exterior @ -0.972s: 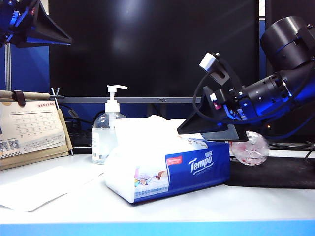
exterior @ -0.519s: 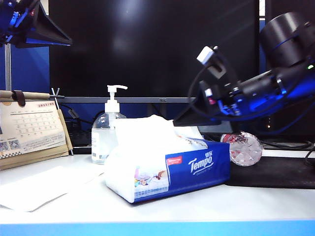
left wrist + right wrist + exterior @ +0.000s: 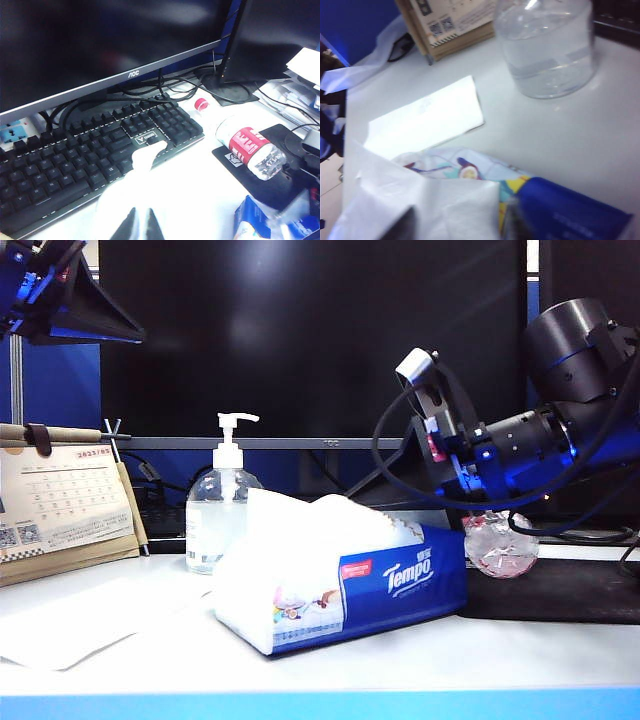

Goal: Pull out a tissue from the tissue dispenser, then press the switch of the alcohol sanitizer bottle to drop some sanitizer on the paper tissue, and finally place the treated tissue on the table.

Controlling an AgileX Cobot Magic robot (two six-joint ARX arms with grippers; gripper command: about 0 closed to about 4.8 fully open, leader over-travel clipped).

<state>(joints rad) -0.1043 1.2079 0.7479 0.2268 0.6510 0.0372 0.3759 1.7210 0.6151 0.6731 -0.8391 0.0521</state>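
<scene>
The right gripper (image 3: 459, 222) is low over the top of the soft blue-and-white plastic Tempo tissue pack (image 3: 400, 575). Its two dark fingers are spread, one on each side of the thin white paper tissue (image 3: 420, 205) that stands crumpled out of the pack's slot. The sheet lies between them but is not visibly pinched, so this reads as the first step, taking hold of a tissue to pull it out. The next move calls for pressing the fingers together on that raised fold and drawing up and away from the pack, slowly enough that the sheet does not tear or drag the light pack along. The left gripper (image 3: 142, 227) hangs high above and well off to the pack's left, its tips seemingly pressed together on nothing. Just behind the pack's left end stands the small clear rounded sanitizer bottle (image 3: 215, 515), its white pump head (image 3: 232, 422) untouched. A flat white sheet (image 3: 80, 620) lies left of the pack on the white table (image 3: 520, 650).
</scene>
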